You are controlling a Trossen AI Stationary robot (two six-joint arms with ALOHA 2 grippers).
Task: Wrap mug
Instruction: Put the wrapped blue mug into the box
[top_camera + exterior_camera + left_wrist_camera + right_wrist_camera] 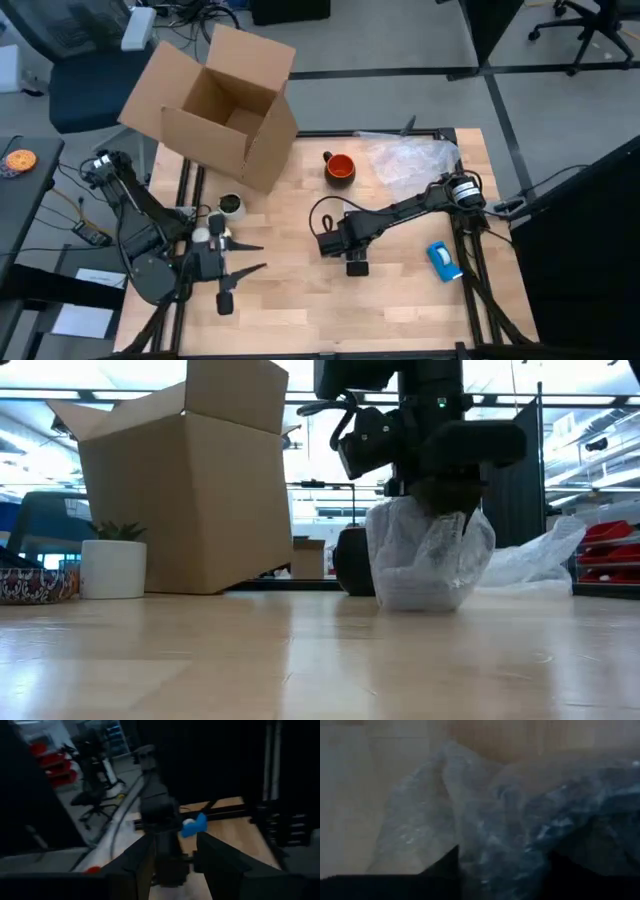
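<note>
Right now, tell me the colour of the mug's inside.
Bright orange; the mug shows it best in the high view.

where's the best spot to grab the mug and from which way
Probably by the rim on the side away from the handle, coming straight down. The mug stands upright and open-topped, dark handle toward the box, with bubble wrap on its other side. The right end effector is busy with wrap.
</note>
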